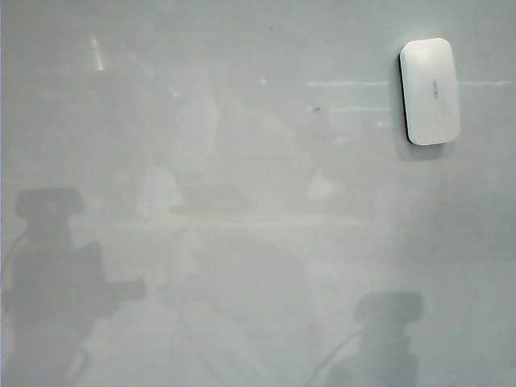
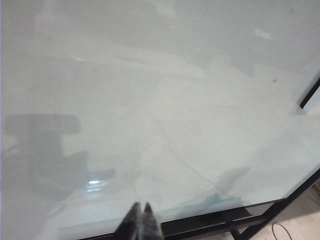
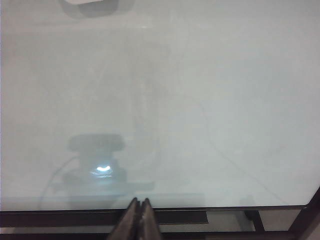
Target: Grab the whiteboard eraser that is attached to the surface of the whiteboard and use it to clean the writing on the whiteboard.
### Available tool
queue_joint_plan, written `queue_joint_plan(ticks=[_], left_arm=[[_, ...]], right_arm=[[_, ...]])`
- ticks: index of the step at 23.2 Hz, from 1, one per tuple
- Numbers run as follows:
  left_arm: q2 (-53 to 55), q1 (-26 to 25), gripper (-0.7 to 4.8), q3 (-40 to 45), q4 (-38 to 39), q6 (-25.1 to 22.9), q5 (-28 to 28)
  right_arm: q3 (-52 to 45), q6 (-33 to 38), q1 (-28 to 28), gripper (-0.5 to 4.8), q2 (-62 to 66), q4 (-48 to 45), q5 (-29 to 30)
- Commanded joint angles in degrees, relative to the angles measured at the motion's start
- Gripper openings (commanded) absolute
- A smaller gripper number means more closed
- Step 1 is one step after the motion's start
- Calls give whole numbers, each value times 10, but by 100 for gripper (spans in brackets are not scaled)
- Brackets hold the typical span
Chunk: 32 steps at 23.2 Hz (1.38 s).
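Eraser stuck on a wiped-looking whiteboard, both grippers pulled back at the near edge.

In the exterior view, the whiteboard (image 1: 242, 242) is being seen almost bare: the eraser (image 1: 430, 91) is sitting flat on it near the upper right corner, and no writing can be made out, only faint pale streaks beside the eraser. Neither gripper is being shown here, only dim reflections of the arms. In the left wrist view, the left gripper (image 2: 139, 222) is being cut off by the frame, its fingers pressed together with nothing between them, above the board's dark near frame. In the right wrist view, the right gripper (image 3: 139, 219) is likewise being cropped, fingers together and empty, at the board's near edge; the eraser (image 3: 85, 2) is being glimpsed only as a sliver at the far side, well apart from it.
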<state>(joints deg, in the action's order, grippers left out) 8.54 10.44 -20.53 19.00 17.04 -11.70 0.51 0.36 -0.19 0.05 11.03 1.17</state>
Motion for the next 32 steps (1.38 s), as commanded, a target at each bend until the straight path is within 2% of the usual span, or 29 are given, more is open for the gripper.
queue_joint_plan(ticks=[1, 10, 12, 14, 18, 23, 28, 32], left_arm=[[0, 0, -3, -1, -7, 1, 1], [-1, 0, -3, 0, -7, 0, 1], [-11, -1, -3, 8, -3, -76, 26], [-24, -6, -3, 19, -4, -113, 60], [-71, -47, -3, 68, -36, -152, 102], [-81, -85, -3, 123, -87, -200, 93], [-81, -96, -3, 193, -162, -196, 92], [-81, -96, -3, 200, -127, -200, 111]], right_arm=[[-4, -2, 0, 4, 0, -6, 3], [-4, -2, 0, 4, 0, -6, 3], [-4, -2, 0, 4, 0, -6, 3], [-4, -2, 0, 4, 0, -5, 3], [-4, -2, 0, 4, 0, -6, 3], [-4, -2, 1, 4, 0, -6, 3], [-3, -2, 1, 4, 0, -6, 3], [-3, -2, 1, 4, 0, -6, 3]])
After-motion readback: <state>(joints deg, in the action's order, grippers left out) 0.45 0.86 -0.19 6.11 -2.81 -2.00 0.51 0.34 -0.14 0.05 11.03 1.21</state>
